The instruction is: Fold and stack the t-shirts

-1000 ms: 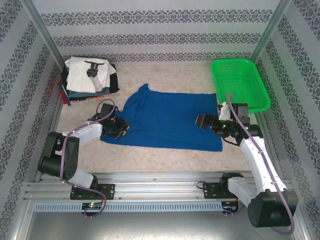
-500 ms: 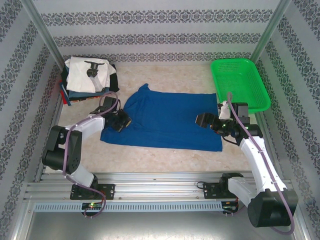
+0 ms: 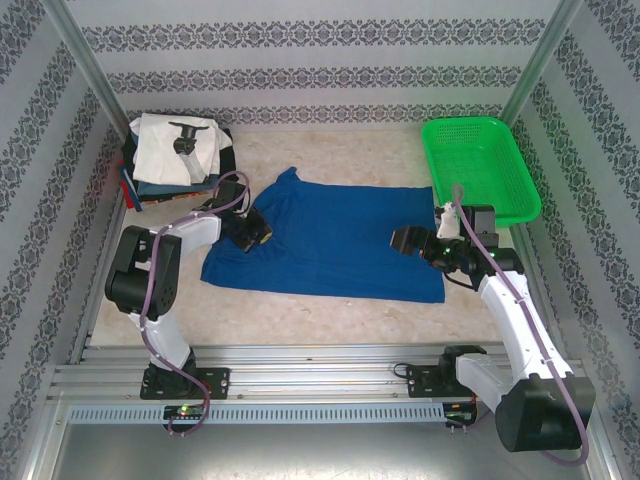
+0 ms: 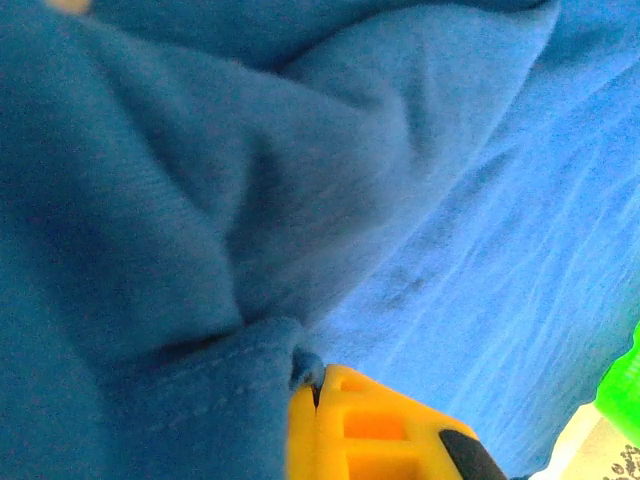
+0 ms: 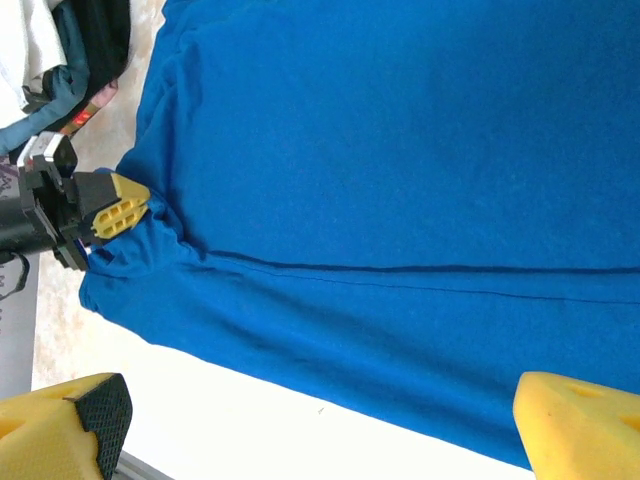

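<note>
On the table (image 3: pixel 330 160) one blue t-shirt (image 3: pixel 340 240), pinched by left gripper (image 3: pixel 253 231); right gripper (image 3: pixel 399 241) wide; one stack (image 3: pixel 175 155)

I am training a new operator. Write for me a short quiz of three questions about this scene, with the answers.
1. True or false: the left claw is shut on the blue t-shirt.
2. The green basket stands at the table's: A) far right corner, B) far left corner, C) near edge.
3. Fill in: the right claw is ____.
Key: 1 true; 2 A; 3 open.
</note>
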`<state>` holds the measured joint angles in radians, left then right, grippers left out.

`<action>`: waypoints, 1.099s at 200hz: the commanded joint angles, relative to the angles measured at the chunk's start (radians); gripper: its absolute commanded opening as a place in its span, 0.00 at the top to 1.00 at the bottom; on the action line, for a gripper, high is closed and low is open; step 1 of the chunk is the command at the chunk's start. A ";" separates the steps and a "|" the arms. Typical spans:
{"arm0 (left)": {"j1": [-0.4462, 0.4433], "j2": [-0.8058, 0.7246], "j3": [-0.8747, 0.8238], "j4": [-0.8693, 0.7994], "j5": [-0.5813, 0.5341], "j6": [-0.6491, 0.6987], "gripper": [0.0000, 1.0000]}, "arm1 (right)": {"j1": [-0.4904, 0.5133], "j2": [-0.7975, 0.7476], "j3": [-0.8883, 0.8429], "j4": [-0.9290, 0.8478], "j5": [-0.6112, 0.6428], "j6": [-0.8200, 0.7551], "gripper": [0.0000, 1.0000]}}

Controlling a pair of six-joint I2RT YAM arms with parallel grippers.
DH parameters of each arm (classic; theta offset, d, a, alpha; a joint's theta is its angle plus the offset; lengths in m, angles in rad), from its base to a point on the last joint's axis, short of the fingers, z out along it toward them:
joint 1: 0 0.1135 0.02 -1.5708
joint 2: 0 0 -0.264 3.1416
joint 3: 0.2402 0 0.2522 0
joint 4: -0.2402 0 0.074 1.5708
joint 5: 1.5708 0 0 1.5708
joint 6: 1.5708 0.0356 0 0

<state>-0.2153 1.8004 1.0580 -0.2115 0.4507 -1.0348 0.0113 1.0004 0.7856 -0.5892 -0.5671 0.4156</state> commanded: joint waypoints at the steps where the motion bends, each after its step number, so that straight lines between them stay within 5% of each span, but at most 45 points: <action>1: -0.019 0.020 0.052 -0.047 0.032 0.060 0.99 | 0.012 0.002 -0.015 0.011 -0.018 0.000 0.02; 81: -0.023 0.061 0.110 0.034 0.057 0.043 0.85 | 0.012 0.010 -0.034 0.032 -0.024 0.017 0.02; 157: -0.028 0.066 0.217 0.189 0.077 0.021 0.43 | 0.019 0.041 -0.045 0.086 -0.018 0.050 0.02; 181: -0.019 0.031 0.293 0.096 0.053 0.090 0.33 | 0.025 0.075 -0.024 0.085 0.018 0.045 0.02; 220: -0.010 -0.024 0.425 -0.213 0.001 0.338 0.25 | 0.025 0.200 0.096 0.000 0.250 0.002 0.02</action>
<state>-0.2337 1.8450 1.3972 -0.1772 0.5041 -0.9119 0.0242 1.1225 0.7837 -0.5446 -0.4969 0.4458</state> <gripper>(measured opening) 0.738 0.980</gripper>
